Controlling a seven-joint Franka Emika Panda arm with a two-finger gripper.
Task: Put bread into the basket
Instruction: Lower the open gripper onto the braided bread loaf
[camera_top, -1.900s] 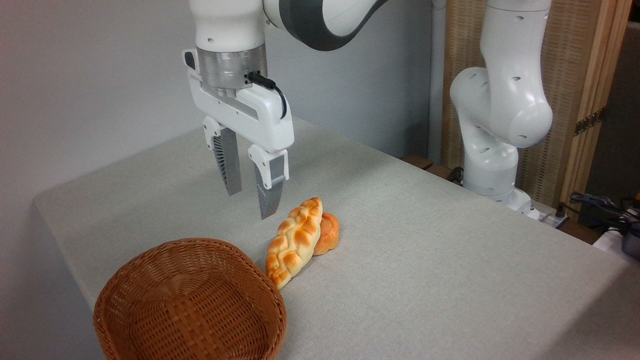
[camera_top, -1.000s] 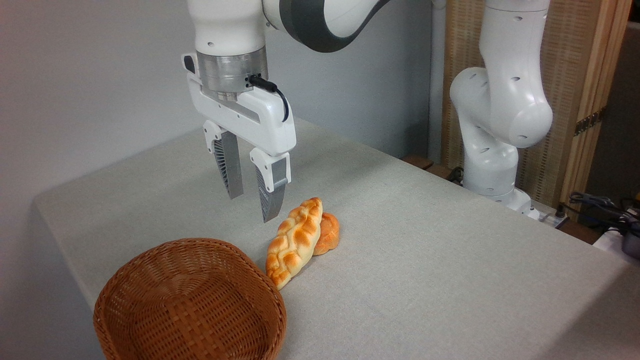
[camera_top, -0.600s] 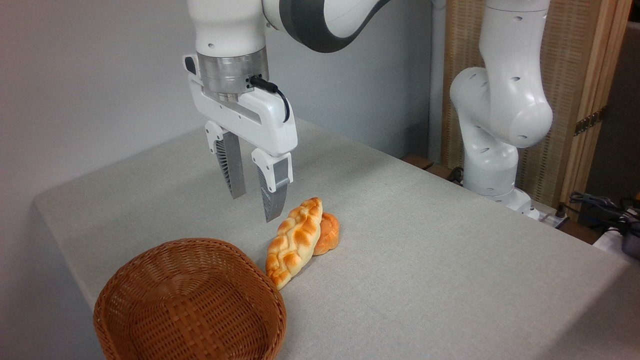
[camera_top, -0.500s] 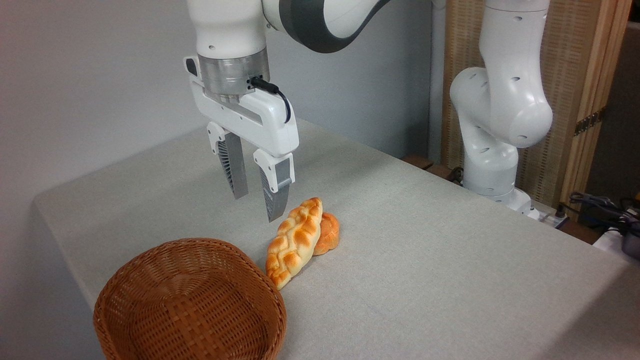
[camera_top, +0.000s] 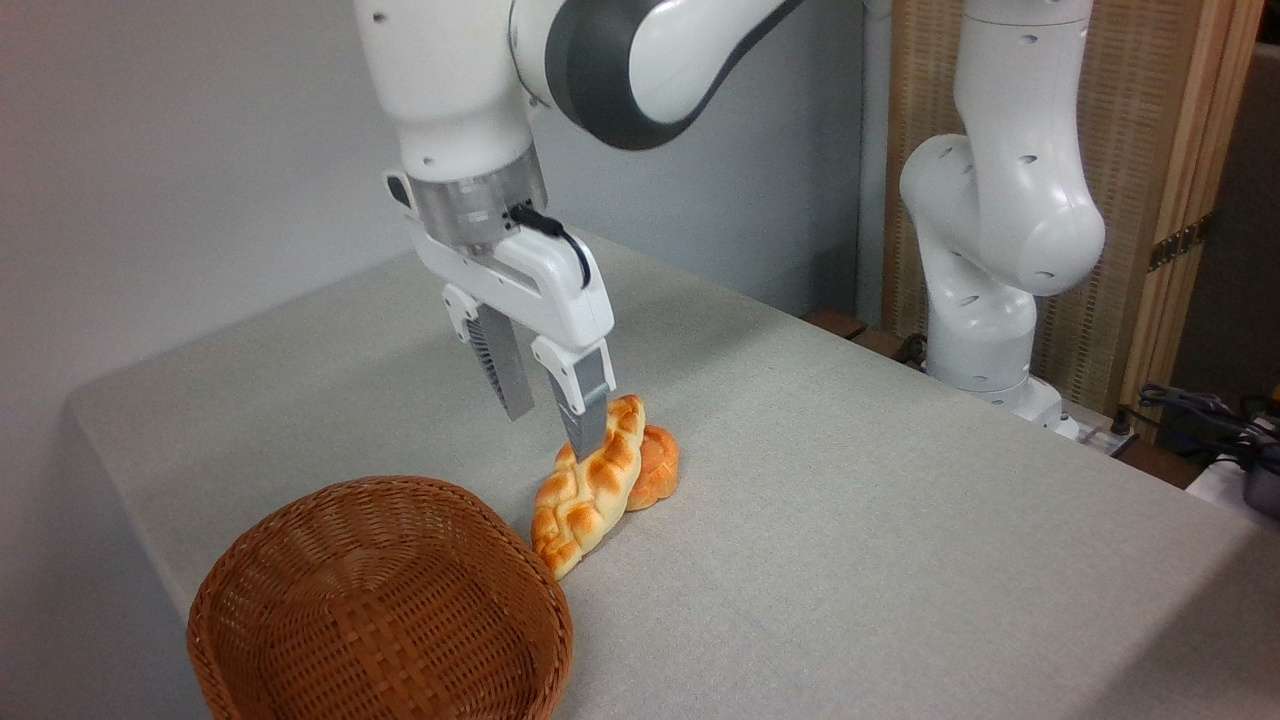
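The bread (camera_top: 585, 490), a long braided golden loaf with browned patches, lies on the grey table, its near end close to the basket's rim. The reddish-brown wicker basket (camera_top: 380, 605) stands at the front left with nothing in it. My gripper (camera_top: 552, 432) hangs open just above the loaf's far half. Its right fingertip overlaps the loaf's top in the picture; the left finger is over the table to the loaf's left. Nothing is held between the fingers.
A small round orange bun (camera_top: 652, 467) lies against the loaf's right side. The arm's white base (camera_top: 985, 330) stands at the table's far right edge. A wooden screen and cables are behind it. The table (camera_top: 900, 520) drops off at front and left.
The gripper has dropped and shifted right, from hovering left of the loaf to just above its far half. Its fingers stay apart. Bread, bun and basket have not moved.
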